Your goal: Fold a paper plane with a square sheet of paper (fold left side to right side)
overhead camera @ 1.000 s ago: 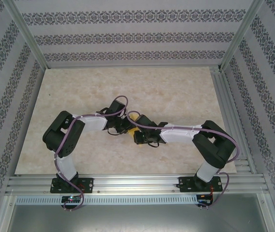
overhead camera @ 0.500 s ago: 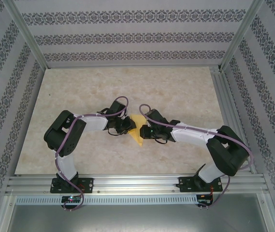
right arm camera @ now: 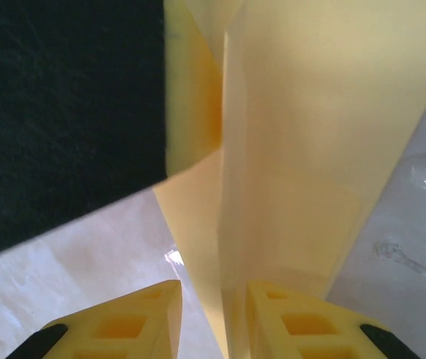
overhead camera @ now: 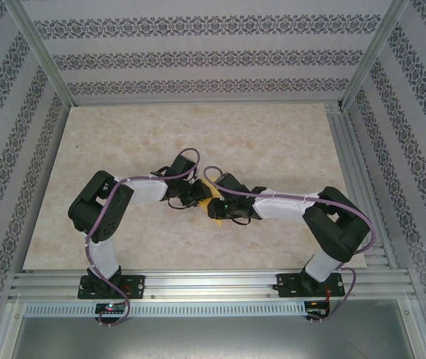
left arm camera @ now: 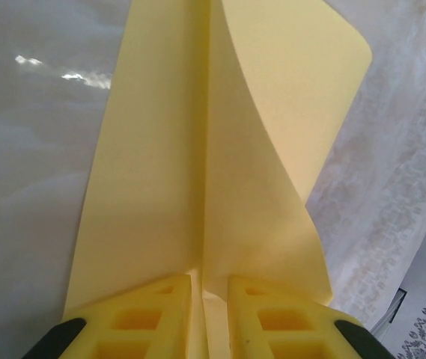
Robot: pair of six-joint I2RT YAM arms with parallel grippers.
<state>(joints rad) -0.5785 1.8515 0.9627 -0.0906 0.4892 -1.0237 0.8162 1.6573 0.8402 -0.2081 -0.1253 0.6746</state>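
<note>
The folded paper sits at frame centre, its near end clamped in the left gripper. The right gripper has swung back in, jaws closing astride the crease, probably to regrasp.

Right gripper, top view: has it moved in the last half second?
Yes. The right gripper has slid left, away from the table's aluminium right rail, and now covers more of the thin yellow-orange paper sheet.
</note>
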